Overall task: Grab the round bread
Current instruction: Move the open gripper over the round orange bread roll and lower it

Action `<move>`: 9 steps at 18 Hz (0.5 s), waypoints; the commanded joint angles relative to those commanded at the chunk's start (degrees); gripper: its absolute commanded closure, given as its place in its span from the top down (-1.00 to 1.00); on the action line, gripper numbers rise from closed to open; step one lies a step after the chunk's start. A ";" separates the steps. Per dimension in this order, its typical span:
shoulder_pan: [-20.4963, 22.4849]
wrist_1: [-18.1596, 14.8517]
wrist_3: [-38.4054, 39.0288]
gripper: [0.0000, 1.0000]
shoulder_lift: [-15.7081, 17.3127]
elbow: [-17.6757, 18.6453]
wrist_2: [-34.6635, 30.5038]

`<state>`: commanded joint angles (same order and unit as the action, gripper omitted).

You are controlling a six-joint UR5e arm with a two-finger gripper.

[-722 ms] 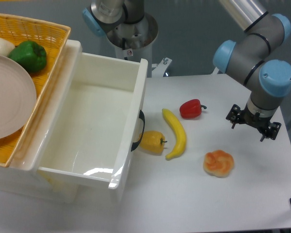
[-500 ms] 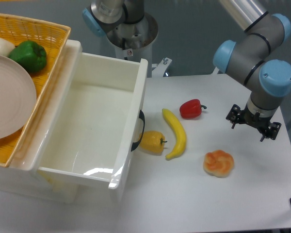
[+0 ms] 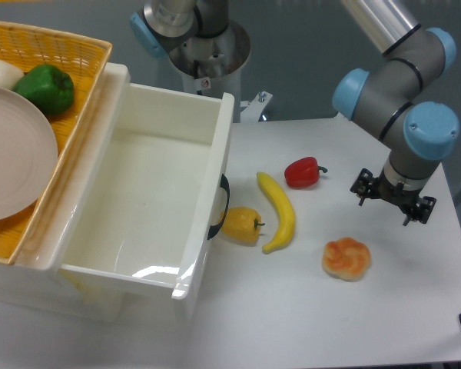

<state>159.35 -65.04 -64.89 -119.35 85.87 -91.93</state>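
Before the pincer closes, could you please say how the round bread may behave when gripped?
The round bread looks glossy, so it may slip. Its rounded, knotted shape could roll if nudged. It seems small and probably light.

bare table [image 3: 415, 265] around bread [image 3: 346, 258] (banana [image 3: 279, 213] leftward)

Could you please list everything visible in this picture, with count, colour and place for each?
round bread: one, orange-tan, on the table right of the banana
banana: one, yellow, mid-table
red pepper: one, beyond the banana
lemon-like fruit: one, yellow, beside the bin
bin: one, white, empty, left of the fruit
basket: one, yellow wicker, far left
plate: one, pale pink, in the basket
green pepper: one, in the basket
white item: one, in the basket, partly hidden
table: one, white
tool: one, black, open, above the table beyond the bread
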 joint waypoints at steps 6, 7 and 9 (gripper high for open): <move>-0.53 1.23 4.24 1.00 -2.11 0.00 0.79; -0.44 1.41 3.98 1.00 -2.63 -0.09 1.49; -0.53 4.46 4.33 1.00 -4.21 -0.35 4.20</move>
<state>158.82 -60.58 -60.56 -123.57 85.52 -87.73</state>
